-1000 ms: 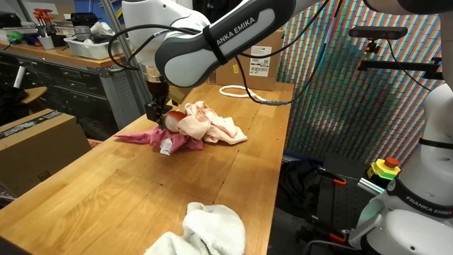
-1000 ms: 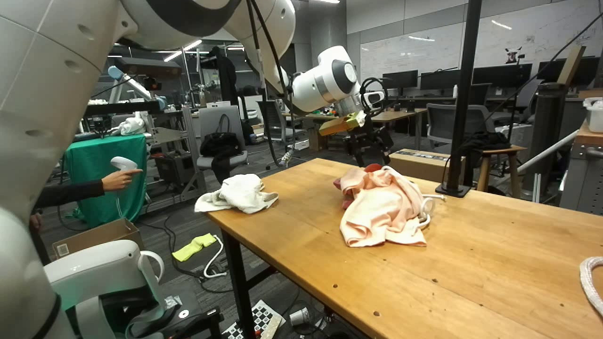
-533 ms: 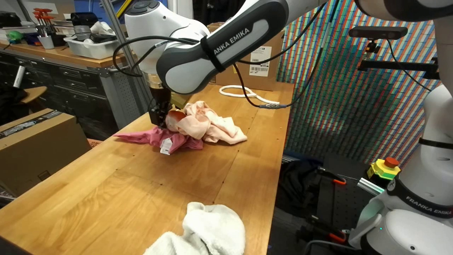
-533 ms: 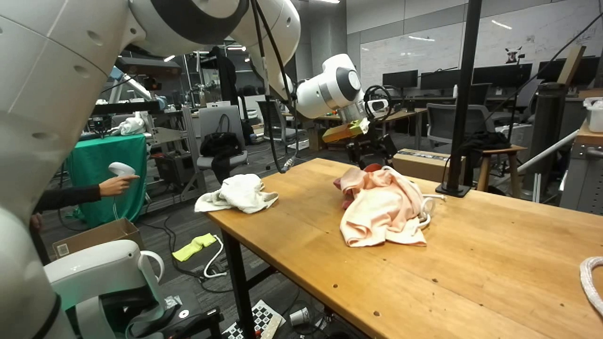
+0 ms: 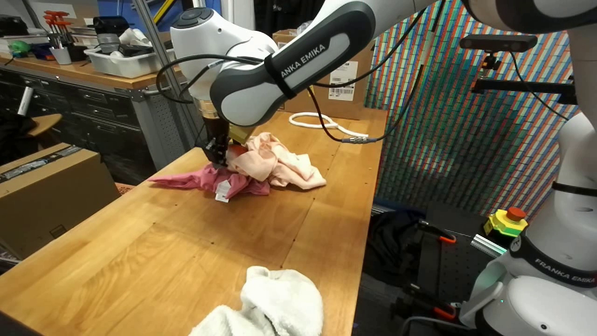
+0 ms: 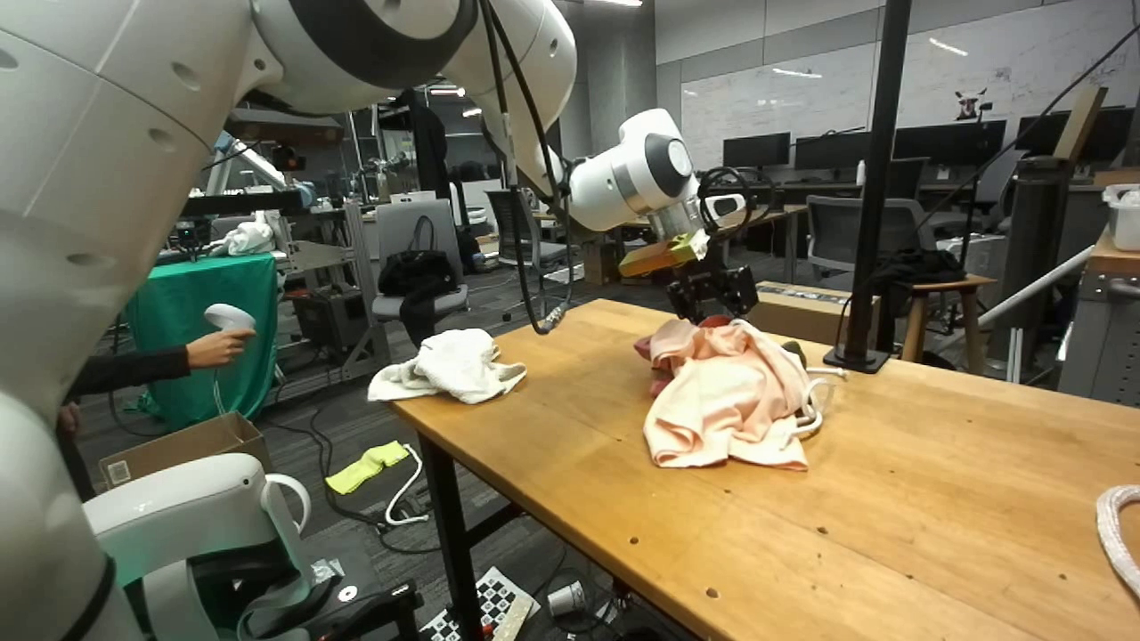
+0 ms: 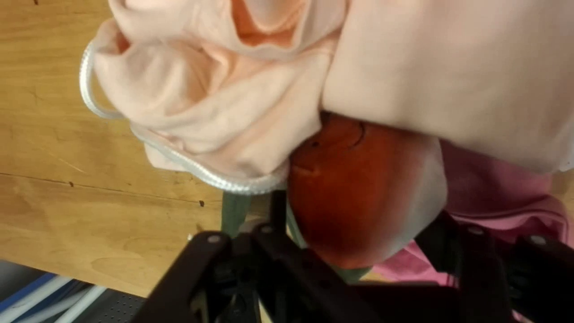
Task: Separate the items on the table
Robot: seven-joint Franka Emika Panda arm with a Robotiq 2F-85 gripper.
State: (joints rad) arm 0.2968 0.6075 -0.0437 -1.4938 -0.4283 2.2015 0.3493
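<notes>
- Gripper [image 7: 356, 220]: jaws well apart, one each side of the red thing [image 7: 350, 193]. Whether they bear on it I cannot tell; it sits low among the cloths.
- Red thing: at the left of the peach cloth [image 5: 289, 165] in an exterior view, partly tucked under its folds; the pink cloth [image 5: 196, 179] lies nearer and further left.
- Why here: the red thing is bare only on this side, so I judge I am straddling the one part I can reach without taking cloth. A grasp from above should also suit drawing it out.
- Towel [image 5: 282, 298]: alone at the near end of the table [image 5: 154, 266], well apart from the rest. I count it as separate already; cloths and red thing have yet to be parted.
- Against half a second ago: gripper shifted slightly right in an exterior view, red thing with it; the tag [image 5: 223, 190] on the pink cloth slid right too. A dark green thing [image 6: 795, 352] now shows at the right of the peach cloth; too little of it to identify. Towel unmoved.
- Likely I am nudging the cloths through the red thing.
- Risk: the cord [image 7: 219, 179] on the peach cloth runs just beside one finger, so lifting might drag that cloth along.
</notes>
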